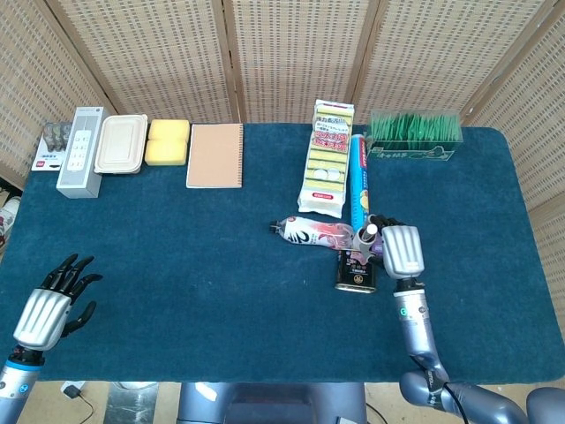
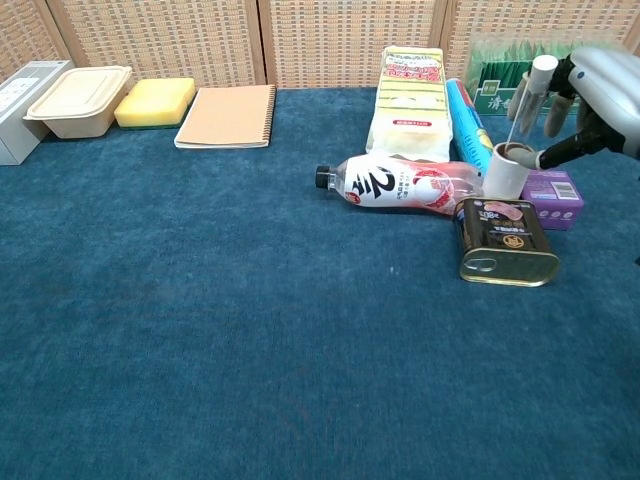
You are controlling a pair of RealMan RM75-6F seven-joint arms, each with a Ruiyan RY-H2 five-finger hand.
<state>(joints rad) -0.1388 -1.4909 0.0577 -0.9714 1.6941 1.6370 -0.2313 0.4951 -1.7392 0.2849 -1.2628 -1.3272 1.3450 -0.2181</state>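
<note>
My right hand (image 1: 402, 253) (image 2: 600, 95) hovers over a small purple box (image 2: 555, 192) at the right of the blue table (image 1: 177, 256). Its thumb touches the side of a white lint roller standing on end. The other fingers are spread above and behind the roller, not closed round it. A thin stick with a white end (image 2: 541, 68) rises from the roller. A dark tin (image 2: 507, 241) lies just in front, and a plastic bottle (image 2: 400, 184) lies on its side to the left. My left hand (image 1: 55, 303) hangs at the near left edge, fingers apart, holding nothing.
Along the back stand a grey power strip box (image 1: 80, 150), a beige lunch box (image 1: 121, 144), a yellow sponge (image 1: 168, 141), a brown notebook (image 1: 214, 155), a pack of sponges (image 1: 328, 159), a blue roll (image 1: 359, 181) and a green packet box (image 1: 415, 134).
</note>
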